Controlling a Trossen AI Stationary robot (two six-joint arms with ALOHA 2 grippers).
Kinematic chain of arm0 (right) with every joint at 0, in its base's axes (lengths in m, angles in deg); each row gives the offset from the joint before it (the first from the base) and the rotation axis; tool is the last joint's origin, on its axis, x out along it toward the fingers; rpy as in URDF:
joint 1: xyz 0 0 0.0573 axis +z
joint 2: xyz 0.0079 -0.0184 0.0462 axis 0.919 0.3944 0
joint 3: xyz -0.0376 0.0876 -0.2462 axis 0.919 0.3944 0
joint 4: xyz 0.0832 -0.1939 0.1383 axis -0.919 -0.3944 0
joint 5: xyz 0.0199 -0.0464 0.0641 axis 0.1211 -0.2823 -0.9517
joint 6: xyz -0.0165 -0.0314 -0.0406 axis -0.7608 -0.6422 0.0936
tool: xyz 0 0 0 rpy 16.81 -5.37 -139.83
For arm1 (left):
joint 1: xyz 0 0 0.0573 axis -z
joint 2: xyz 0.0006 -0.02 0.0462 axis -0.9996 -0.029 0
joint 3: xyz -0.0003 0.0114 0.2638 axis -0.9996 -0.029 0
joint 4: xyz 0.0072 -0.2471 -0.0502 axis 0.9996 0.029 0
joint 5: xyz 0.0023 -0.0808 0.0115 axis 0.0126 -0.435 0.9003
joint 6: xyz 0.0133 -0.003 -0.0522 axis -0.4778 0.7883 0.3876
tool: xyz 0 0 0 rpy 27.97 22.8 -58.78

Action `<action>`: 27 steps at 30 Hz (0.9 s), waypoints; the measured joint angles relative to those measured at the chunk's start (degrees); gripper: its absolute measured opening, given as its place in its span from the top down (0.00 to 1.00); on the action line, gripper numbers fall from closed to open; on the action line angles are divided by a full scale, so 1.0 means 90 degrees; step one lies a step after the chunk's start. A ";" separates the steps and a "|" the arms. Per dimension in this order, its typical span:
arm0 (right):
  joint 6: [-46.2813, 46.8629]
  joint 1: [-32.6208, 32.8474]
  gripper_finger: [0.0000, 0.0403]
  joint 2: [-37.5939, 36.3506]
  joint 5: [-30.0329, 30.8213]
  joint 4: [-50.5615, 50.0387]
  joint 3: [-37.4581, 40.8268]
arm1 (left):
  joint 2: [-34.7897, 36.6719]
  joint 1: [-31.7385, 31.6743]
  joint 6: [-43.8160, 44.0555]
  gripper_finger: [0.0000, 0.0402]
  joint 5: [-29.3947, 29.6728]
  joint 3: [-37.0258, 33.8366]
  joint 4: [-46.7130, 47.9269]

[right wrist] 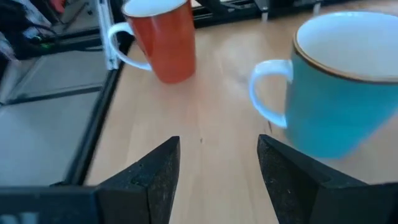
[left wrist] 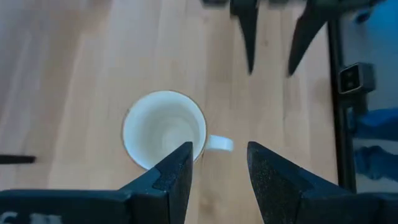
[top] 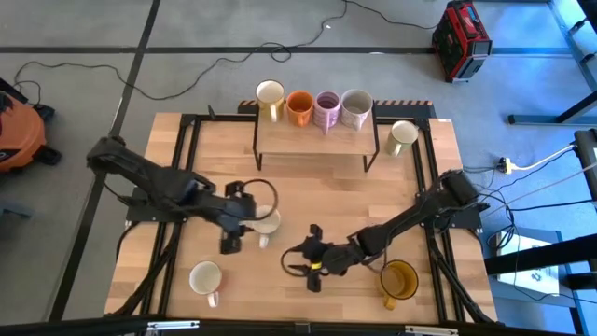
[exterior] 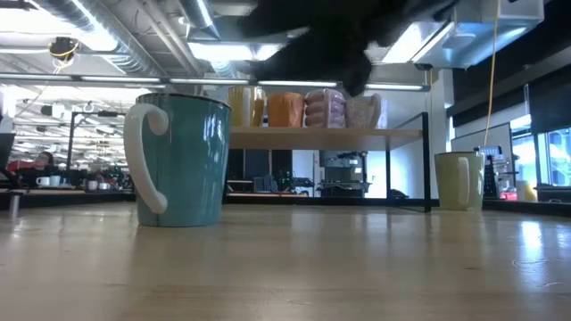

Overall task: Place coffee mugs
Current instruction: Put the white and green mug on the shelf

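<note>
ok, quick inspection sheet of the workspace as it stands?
Surface: wood table, dark frame.
Job's things: four shelf mugs on the shelf; cream mug beside it; amber mug and white-lined mug near the front edge.
Clutter: nothing seen.
Grippers: left gripper open above a fifth table mug, over its handle; right gripper open, empty, mid-table.
Cables: floor cables behind the table; plug at right.
Surroundings: red case, orange machine on the floor.

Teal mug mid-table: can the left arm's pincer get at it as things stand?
Likely yes: the left pincer hangs open right over the teal mug, at its handle side, with nothing in between.
</note>
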 joint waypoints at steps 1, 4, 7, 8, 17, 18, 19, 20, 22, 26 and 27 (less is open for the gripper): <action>-0.0059 0.0000 0.50 0.0124 0.0127 -0.0036 -0.0109 | 0.0160 0.0096 -0.0002 0.63 0.0110 -0.0002 0.0034; -0.0297 -0.0049 0.50 0.0529 0.0294 -0.0008 -0.0478 | 0.0555 0.0336 0.0068 0.63 0.0504 0.0002 0.0043; -0.0307 -0.0162 0.50 0.0885 0.0329 -0.0003 -0.0808 | 0.0831 0.0532 0.0208 0.63 0.0990 0.0002 0.0052; -0.0305 -0.0179 0.50 0.0961 0.0335 -0.0031 -0.0874 | 0.0904 0.0588 0.0235 0.63 0.1088 0.0002 0.0067; -0.0334 -0.0426 0.50 0.1732 0.0425 0.0047 -0.1741 | 0.1131 0.0825 0.0303 0.63 0.1139 0.0002 0.0111; -0.0334 -0.0425 0.50 0.1801 0.0454 0.0029 -0.1812 | 0.1132 0.0825 0.0304 0.63 0.1139 0.0002 0.0124; -0.0332 -0.0427 0.50 0.1870 0.0469 0.0023 -0.1887 | 0.1134 0.0825 0.0304 0.63 0.1139 0.0002 0.0122; -0.0329 -0.0427 0.50 0.1935 0.0531 0.0041 -0.1960 | 0.1134 0.0825 0.0304 0.63 0.1139 0.0002 0.0127; -0.0244 -0.0427 0.50 0.2033 0.0768 0.0050 -0.2023 | 0.1115 0.0825 0.0302 0.63 0.1144 0.0002 0.0132; -0.0134 -0.0427 0.50 0.2224 0.0885 0.0281 -0.2030 | 0.1107 0.0825 0.0298 0.63 0.1197 0.0000 0.0129; -0.0133 -0.0427 0.50 0.2285 0.0884 0.0475 -0.2030 | 0.1107 0.0825 0.0297 0.63 0.1201 0.0000 0.0130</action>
